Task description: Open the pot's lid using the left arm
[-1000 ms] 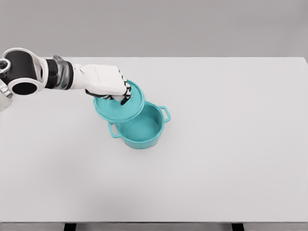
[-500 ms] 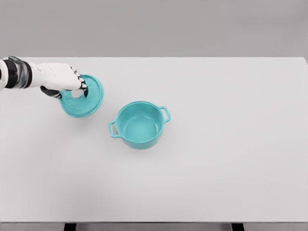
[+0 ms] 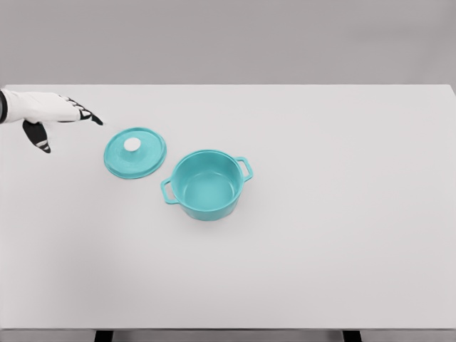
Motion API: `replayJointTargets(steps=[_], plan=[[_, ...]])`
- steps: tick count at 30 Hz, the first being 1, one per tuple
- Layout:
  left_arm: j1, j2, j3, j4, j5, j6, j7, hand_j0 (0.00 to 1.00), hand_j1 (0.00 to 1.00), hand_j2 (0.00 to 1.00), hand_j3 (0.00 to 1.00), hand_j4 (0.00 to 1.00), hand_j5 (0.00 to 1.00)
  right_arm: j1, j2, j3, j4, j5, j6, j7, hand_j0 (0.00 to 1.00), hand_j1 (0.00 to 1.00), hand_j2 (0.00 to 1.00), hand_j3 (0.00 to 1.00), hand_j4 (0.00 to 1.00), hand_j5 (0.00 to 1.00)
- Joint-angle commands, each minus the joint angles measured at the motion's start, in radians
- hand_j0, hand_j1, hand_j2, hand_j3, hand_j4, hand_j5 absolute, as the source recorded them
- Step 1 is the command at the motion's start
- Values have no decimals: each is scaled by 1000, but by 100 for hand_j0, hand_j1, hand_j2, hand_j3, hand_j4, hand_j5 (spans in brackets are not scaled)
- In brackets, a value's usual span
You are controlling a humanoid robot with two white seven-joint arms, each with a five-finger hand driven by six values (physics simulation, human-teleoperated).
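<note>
No legible text, labels, brands, numbers or signs found. The pot (image 3: 206, 184), the lid (image 3: 135, 152) with its white knob, the table (image 3: 320, 249) and the left hand (image 3: 48, 112) all present plain, unmarked surfaces.

The left hand (image 3: 46, 112) is hovering at the table's (image 3: 320, 249) left edge near the far corner, fingers (image 3: 85, 114) stretching out flat, thumb hanging down, gripping nothing.
</note>
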Motion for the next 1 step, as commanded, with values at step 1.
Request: replayJointTargets(steps=[1], plan=[[0,-2,3,58,22,3,0,100,100,100,100,100,100,0,0,0,0,0,0,0,100,100,100,100,100,100]])
